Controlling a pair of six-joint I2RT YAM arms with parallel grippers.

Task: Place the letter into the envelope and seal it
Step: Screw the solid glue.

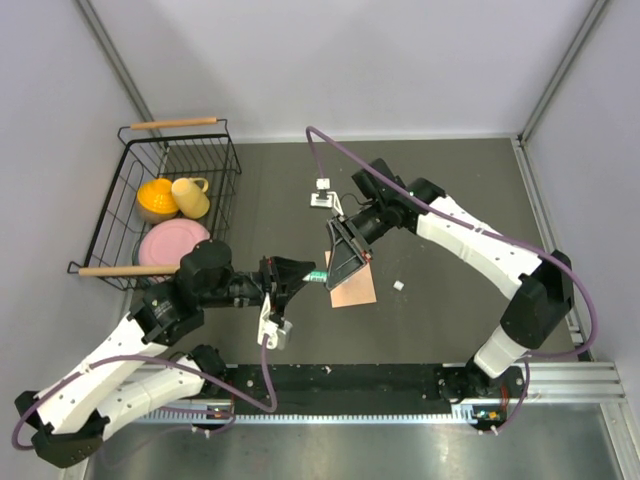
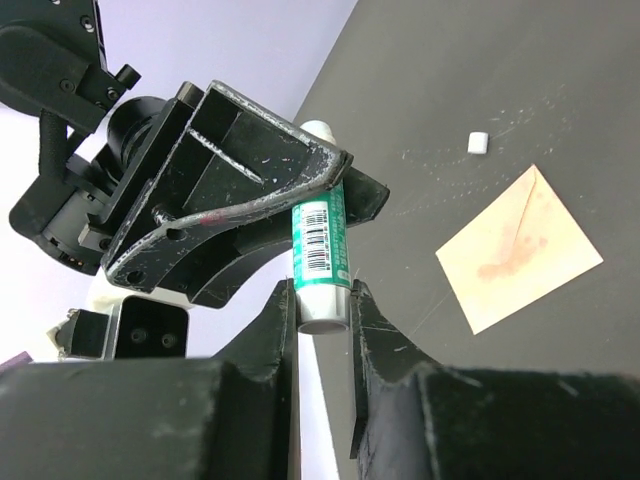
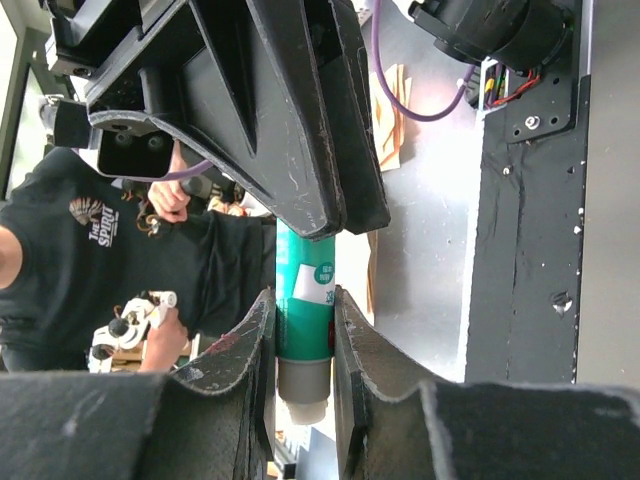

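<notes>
The peach envelope (image 1: 356,292) lies flat on the dark table, also visible in the left wrist view (image 2: 520,250) with a faint reddish smear on it. The letter is in view. A green-and-white glue stick (image 1: 317,277) hangs in the air just left of the envelope, held from both ends. My left gripper (image 2: 322,292) is shut on its grey end (image 2: 321,315). My right gripper (image 3: 303,305) is shut on the green barrel (image 3: 303,270) near the opposite end. In the top view the left gripper (image 1: 300,274) and the right gripper (image 1: 333,274) meet nose to nose.
A small white cap (image 1: 398,286) lies on the table right of the envelope, seen too in the left wrist view (image 2: 478,142). A black wire basket (image 1: 225,150) at the back left holds a yellow bowl, a cup and a pink plate.
</notes>
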